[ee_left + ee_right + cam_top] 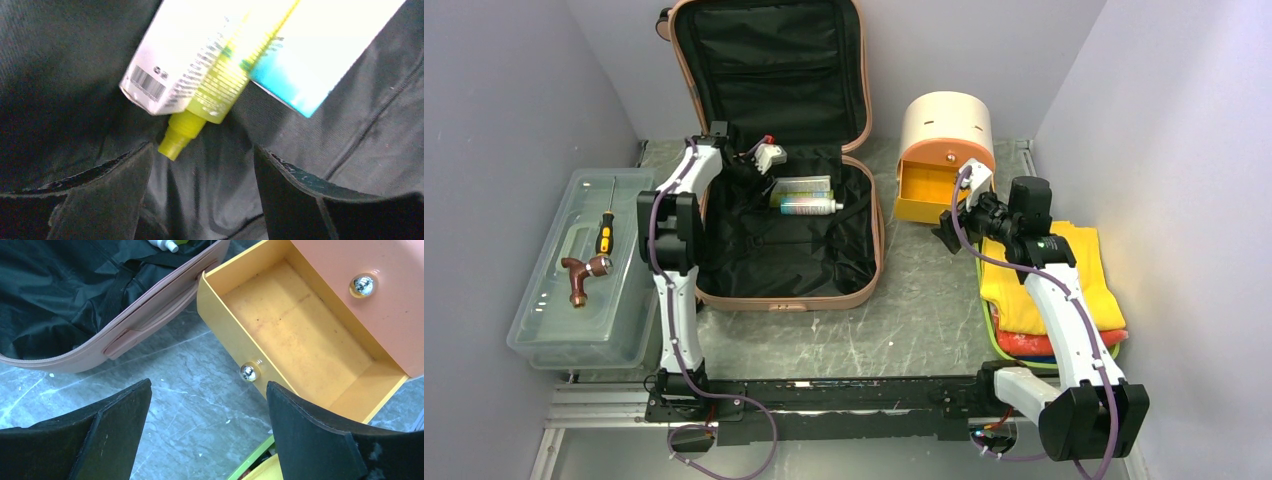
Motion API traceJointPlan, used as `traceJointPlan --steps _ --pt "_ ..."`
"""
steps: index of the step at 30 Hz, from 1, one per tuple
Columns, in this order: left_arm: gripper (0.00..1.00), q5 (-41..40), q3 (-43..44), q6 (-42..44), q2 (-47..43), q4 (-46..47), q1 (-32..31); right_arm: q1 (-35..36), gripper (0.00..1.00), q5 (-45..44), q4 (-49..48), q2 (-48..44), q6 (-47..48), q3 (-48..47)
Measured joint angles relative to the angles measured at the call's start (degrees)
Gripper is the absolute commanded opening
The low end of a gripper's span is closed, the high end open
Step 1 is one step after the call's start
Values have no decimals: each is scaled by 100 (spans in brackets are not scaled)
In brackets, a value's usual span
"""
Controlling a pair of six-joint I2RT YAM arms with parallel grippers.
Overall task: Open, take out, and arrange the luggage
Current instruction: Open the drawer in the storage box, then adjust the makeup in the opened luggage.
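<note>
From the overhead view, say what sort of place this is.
Likely a robot test cell: plain grey walls enclose a marble-patterned table, and the left arm and right arm share a rail.

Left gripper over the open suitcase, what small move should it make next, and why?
Probably lower a little. The left gripper hangs open above the yellow-green tube, whose cap points between its jaws; nothing is held. The tube lies beside a white box in the luggage.
</note>
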State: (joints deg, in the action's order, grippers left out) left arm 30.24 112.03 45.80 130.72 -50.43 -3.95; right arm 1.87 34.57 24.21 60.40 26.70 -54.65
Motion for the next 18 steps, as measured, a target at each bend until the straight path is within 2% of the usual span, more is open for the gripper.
traceJointPlan --steps 6,18 --pt "69 59 424 111 459 -55 2 -55 88 0 0 0 11 0" --pt "56 433 824 595 811 -560 -17 -85 88 -2 0 2 9 0"
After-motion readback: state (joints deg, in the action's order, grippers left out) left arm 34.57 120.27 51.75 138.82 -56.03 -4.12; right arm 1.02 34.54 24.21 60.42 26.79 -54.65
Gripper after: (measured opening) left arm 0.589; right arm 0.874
